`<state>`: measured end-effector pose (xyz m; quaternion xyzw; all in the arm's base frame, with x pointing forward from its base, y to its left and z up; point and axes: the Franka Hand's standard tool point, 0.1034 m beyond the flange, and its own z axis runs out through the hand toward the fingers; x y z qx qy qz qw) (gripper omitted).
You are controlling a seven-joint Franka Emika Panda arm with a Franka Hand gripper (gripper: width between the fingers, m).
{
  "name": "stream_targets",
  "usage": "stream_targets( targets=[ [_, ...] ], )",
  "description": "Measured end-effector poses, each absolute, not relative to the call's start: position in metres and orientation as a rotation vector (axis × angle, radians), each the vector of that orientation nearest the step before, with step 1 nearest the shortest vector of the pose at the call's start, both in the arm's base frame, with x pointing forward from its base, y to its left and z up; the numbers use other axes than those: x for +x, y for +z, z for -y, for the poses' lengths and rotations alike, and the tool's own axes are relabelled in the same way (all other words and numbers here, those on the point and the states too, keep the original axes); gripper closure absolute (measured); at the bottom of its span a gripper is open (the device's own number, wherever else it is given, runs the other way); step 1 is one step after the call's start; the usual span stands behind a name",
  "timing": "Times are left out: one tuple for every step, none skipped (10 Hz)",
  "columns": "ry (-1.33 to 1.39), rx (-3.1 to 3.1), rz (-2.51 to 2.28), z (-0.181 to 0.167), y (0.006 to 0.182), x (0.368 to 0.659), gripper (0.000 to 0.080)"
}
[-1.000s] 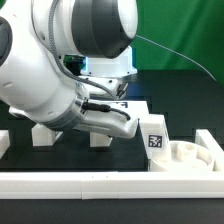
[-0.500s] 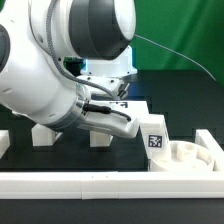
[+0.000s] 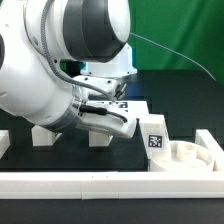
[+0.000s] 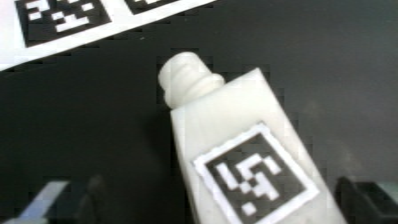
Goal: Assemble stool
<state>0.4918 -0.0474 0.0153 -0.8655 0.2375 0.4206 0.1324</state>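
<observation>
Leg [image 4: 240, 130]: white, blocky, ribbed tip, square black-and-white tag on face.

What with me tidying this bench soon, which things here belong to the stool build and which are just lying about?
For the stool:
seat
tagged leg beside the seat
leg under the arm
leg at the exterior view's left

Just lying about:
long rail
marker board

White arm [image 3: 35, 75], grey cap [image 3: 95, 22] — thin cable [image 3: 160, 44]
</observation>
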Motion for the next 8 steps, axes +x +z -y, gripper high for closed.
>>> stream_targets(
  targets=[
    [1.221, -2.511, -0.690, 0.0475, 0.0153, 0.4917, 0.0290],
    [1.221, -2.511, -0.690, 0.0476, 0.0152, 0.4916, 0.0426],
    [1.221, -2.511, -0.690, 0.0478, 0.0152, 0.4916, 0.0476],
    [1.221, -2.511, -0.690, 0.0478, 0.0152, 0.4916, 0.0476],
    [1.221, -2.511, -0.690, 0.0479, 0.0152, 0.4916, 0.0476],
    [1.221, -2.511, -0.690, 0.0479, 0.0152, 0.4916, 0.0476],
    [1.221, -2.511, -0.690, 0.0479, 0.0152, 0.4916, 0.0476],
    [1.220, -2.511, -0.690, 0.0479, 0.0154, 0.4916, 0.0476]
  ],
)
